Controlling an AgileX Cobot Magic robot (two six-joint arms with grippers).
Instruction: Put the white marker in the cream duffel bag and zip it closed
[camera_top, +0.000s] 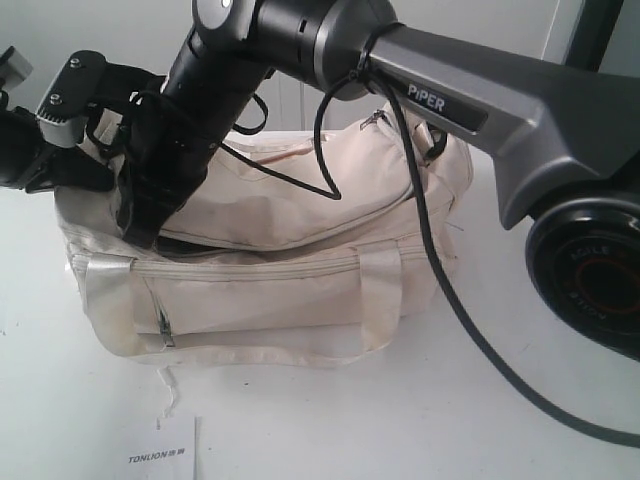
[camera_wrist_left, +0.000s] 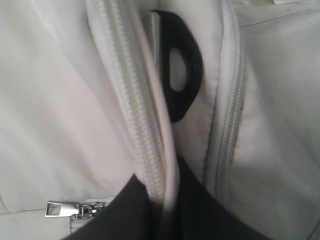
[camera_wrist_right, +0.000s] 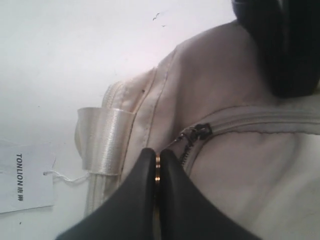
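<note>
The cream duffel bag lies on the white table. My right gripper reaches across to the left end of its top. In the right wrist view the right gripper is shut on a thin brass-coloured zipper pull, just short of the dark slider of the top zipper. My left gripper is at the bag's left end. Up close, the left gripper is shut on the cream piping beside the zipper teeth, near a black end ring. The white marker is out of view.
A white TONLION card lies on the table in front of the bag, tied on by a thread. A silver zipper pull hangs beside the left gripper. The right arm's black cable drapes over the bag's right half.
</note>
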